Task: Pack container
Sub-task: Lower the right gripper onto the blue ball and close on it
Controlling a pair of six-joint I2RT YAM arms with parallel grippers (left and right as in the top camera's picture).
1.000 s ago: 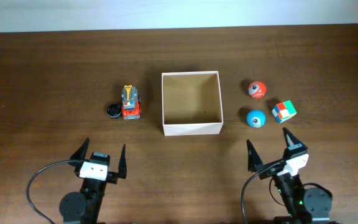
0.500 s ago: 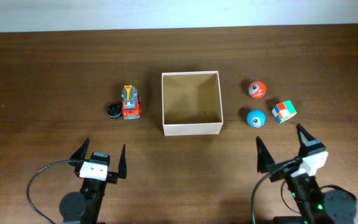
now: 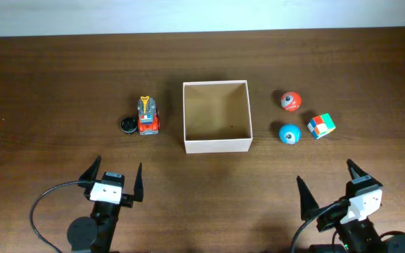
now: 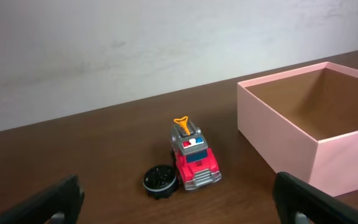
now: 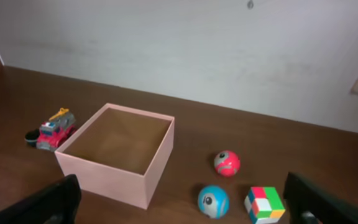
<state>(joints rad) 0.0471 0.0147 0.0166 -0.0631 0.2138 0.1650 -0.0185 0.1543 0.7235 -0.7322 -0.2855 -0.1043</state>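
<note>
The container [image 3: 216,145], a square open box with white walls and tan inside, stands empty mid-table; it also shows in the left wrist view [image 4: 291,127] and the right wrist view [image 5: 104,174]. A red toy truck [image 3: 148,117] and a black wheel [image 3: 128,125] lie to its left. A red ball [image 3: 290,101], a blue ball [image 3: 289,133] and a colour cube [image 3: 321,126] lie to its right. My left gripper [image 3: 114,176] is open and empty near the front edge. My right gripper [image 3: 331,184] is open and empty, in front of the balls.
The truck [image 4: 192,158] and wheel [image 4: 160,180] sit close together ahead of the left gripper. The red ball [image 5: 227,163], blue ball [image 5: 212,201] and cube [image 5: 265,204] sit ahead of the right gripper. A pale wall runs behind the table.
My right gripper has moved back toward the front edge and to the right, away from the blue ball. The left arm and all objects have stayed put.
</note>
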